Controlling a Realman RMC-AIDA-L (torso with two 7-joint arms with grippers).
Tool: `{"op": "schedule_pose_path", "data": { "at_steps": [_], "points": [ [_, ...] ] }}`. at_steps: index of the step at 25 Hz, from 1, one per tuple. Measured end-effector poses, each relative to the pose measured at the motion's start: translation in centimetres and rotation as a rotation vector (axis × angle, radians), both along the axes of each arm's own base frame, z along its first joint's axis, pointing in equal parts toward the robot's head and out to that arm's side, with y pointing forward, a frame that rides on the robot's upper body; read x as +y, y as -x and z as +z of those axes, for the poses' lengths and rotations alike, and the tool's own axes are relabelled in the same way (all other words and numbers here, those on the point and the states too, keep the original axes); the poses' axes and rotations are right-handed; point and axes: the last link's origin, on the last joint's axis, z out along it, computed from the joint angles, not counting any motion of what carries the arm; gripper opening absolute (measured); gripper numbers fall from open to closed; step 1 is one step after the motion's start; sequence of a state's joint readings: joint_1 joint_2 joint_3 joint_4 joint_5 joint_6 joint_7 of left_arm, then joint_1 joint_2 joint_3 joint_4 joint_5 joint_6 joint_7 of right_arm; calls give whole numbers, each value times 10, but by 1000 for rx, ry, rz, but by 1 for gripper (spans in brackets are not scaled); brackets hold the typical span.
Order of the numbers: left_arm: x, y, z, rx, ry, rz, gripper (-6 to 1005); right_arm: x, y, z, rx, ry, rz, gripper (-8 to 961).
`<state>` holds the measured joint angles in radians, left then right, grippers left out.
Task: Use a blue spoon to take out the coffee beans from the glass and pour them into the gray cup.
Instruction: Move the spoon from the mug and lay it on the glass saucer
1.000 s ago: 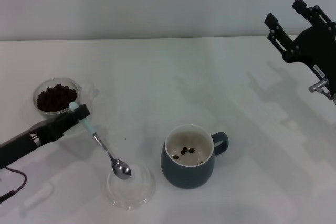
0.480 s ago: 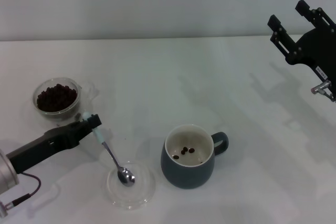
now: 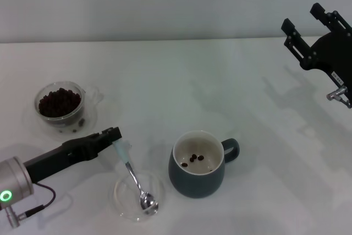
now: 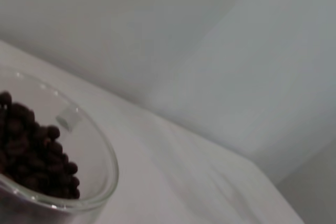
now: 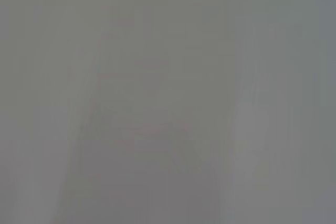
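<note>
Near the front of the surface (image 3: 181,81), left end effector (image 3: 116,138) is gripping the spoon (image 3: 135,178) by its handle, bowl resting in the dish (image 3: 120,202). A few beans (image 3: 193,158) are lying in the cup (image 3: 197,171). Right end effector (image 3: 313,26) is hanging parked, fingers apart. Next move likely calls for letting go of the spoon.

Setting: a bare test bench in a lab or robot test room — not a lived-in kitchen. Evidence: plain white table (image 3: 181,81) running to a blank pale wall (image 3: 165,4) at the far side; black machine arms on either side; an exposed red wire (image 3: 47,195) and a green indicator ring (image 3: 5,196) on the arm behind the left gripper (image 3: 114,134). Only staged props lie near that gripper — a glass (image 3: 60,105), a gray cup (image 3: 199,164), a clear dish (image 3: 138,195)
</note>
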<state>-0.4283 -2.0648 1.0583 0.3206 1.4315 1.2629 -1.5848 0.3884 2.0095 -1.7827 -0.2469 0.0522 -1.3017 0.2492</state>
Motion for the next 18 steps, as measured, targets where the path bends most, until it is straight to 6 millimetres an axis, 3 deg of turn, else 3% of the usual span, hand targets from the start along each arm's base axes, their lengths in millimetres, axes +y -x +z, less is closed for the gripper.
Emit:
{"op": "schedule_pose_path", "data": {
  "at_steps": [4, 18],
  "points": [
    [2, -2, -3, 12, 24, -3, 185, 0, 0, -1, -1, 3, 2, 681],
    [1, 4, 1, 24, 22, 12, 448, -6, -1, -1, 4, 7, 9, 681]
  ]
}}
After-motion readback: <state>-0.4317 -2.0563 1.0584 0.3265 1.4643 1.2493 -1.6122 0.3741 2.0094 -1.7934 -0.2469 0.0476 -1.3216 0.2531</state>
